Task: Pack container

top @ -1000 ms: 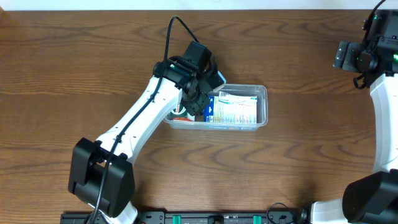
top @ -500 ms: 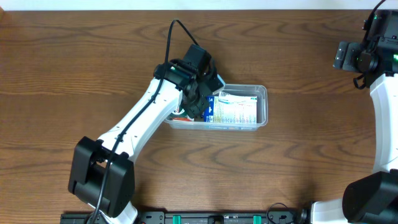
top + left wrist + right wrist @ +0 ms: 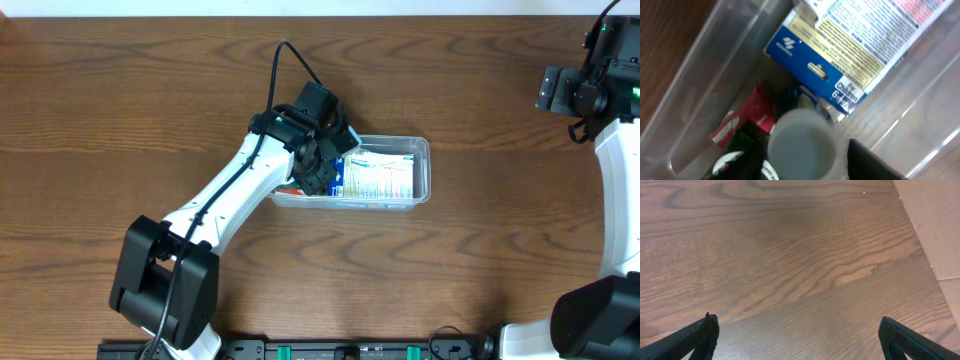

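The container (image 3: 424,172), a clear shallow tub, sits mid-table; it also shows in the left wrist view (image 3: 715,55). Inside lie a blue and white printed box (image 3: 378,176), seen close in the left wrist view (image 3: 832,60), and a red packet (image 3: 740,122) at the left end. My left gripper (image 3: 322,176) is down over the tub's left part. Its fingers (image 3: 742,157) hold a blurred round grey thing (image 3: 802,145) just above the tub floor beside the box. My right gripper (image 3: 797,325) is open and empty over bare wood at the far right (image 3: 560,90).
The wooden table (image 3: 120,90) surrounds the tub. The left arm (image 3: 225,195) stretches diagonally from the front left base. A beige surface (image 3: 935,225) borders the table's far right edge.
The left gripper has shifted slightly right and down into the tub's left part. The right arm has not moved.
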You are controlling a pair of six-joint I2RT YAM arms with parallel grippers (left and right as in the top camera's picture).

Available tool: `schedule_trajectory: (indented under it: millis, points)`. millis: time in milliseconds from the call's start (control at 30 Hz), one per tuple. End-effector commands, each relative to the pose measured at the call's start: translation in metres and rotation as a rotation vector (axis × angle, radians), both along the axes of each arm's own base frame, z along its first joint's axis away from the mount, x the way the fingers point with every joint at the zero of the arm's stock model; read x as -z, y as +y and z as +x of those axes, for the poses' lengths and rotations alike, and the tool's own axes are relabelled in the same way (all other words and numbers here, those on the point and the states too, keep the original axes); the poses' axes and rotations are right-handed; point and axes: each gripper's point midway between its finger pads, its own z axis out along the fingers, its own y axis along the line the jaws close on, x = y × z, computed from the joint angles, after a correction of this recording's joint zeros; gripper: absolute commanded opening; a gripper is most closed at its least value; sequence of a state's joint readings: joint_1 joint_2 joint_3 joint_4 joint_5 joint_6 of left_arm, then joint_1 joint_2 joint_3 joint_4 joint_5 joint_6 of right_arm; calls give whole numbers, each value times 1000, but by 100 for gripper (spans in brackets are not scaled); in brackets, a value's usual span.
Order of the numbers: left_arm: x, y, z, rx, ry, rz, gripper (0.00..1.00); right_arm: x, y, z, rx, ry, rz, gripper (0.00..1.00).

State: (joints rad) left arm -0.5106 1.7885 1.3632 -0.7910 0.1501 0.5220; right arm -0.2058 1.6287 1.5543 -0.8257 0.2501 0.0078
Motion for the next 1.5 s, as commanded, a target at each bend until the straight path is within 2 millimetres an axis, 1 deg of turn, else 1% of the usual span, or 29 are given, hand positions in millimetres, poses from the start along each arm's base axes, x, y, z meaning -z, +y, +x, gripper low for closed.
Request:
schedule_trajectory:
  millis: [0, 67, 233, 333, 400, 467, 533, 667, 800, 867, 1000, 1067, 1167, 1233, 1333, 1400, 1467]
  points:
    - [3, 1, 2, 3, -2, 3, 66, 1, -2, -1, 15, -3, 8, 99]
    - [2, 1, 3, 3, -5, 1, 72, 1, -2, -1, 15, -3, 8, 99]
    - [0, 2, 4, 0, -17, 7, 82, 1, -2, -1, 15, -3, 8, 99]
    - [-10, 1, 8, -8, -42, -4, 83, 1, -2, -1, 15, -3, 8, 99]
    - [-22, 0, 12, -17, -68, -18, 83, 1, -2, -1, 15, -3, 8, 99]
    - [-39, -1, 13, -39, -94, -40, 84, 1, -2, -1, 15, -3, 8, 99]
    - [-60, 0, 12, -51, -120, -59, 98, 1, -2, -1, 15, -3, 8, 99]
    - [-106, 8, 4, -89, -197, -99, 98, 1, -2, -1, 15, -3, 8, 99]
    - [-156, 18, -16, -104, -293, -167, 98, 1, -2, -1, 15, -3, 8, 99]
    - [-177, 26, -30, -106, -332, -193, 98, 1, -2, -1, 15, -3, 8, 99]
    - [-199, 41, -63, -143, -331, -233, 98, 1, -2, -1, 15, -3, 8, 99]
    - [-204, 51, -79, -143, -324, -227, 98, 1, -2, -1, 15, -3, 8, 99]
    - [-203, 65, -104, -144, -287, -203, 98, 1, -2, -1, 15, -3, 8, 99]
    - [-195, 77, -127, -173, -215, -172, 98, 1, -2, -1, 15, -3, 8, 99]
    - [-183, 93, -155, -213, -110, -118, 98, 1, -2, -1, 15, -3, 8, 99]
    - [-177, 100, -167, -218, -65, -88, 98, 1, -2, -1, 15, -3, 8, 99]
    - [-171, 103, -173, -219, -47, -74, 98, 1, -2, -1, 15, -3, 8, 99]
